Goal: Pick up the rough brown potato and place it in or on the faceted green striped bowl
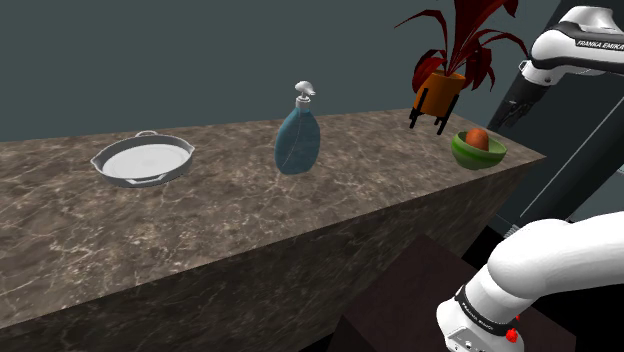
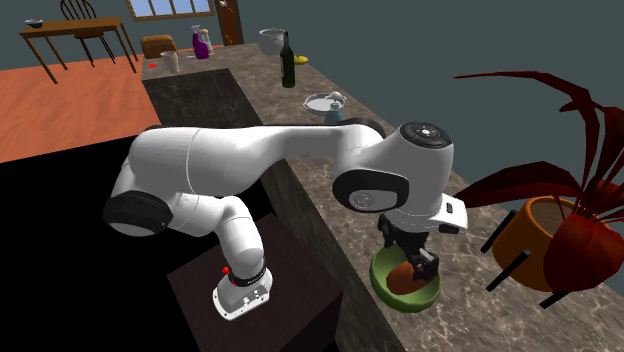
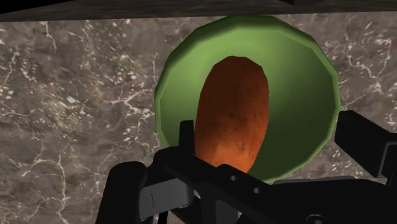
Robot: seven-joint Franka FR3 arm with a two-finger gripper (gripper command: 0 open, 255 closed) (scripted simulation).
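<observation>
Closest to the camera in the shoulder view, the white arm sits at the lower right of the frame. On the marbled surface, from left to right, stand a shallow grey pan with 2 handles at the left, a blue spray bottle upright at centre, and a red plant in an orange pot at upper right. Just beside the plant, the green bowl sits near the surface's right corner, and the plant rises close behind it.

The brown potato lies inside the bowl. Its long axis runs crosswise to the line between the 2 fingers, with its far end toward the bowl's rim. The tool hovers just over the bowl, its fingers spread wider than the potato and gripping nothing.
</observation>
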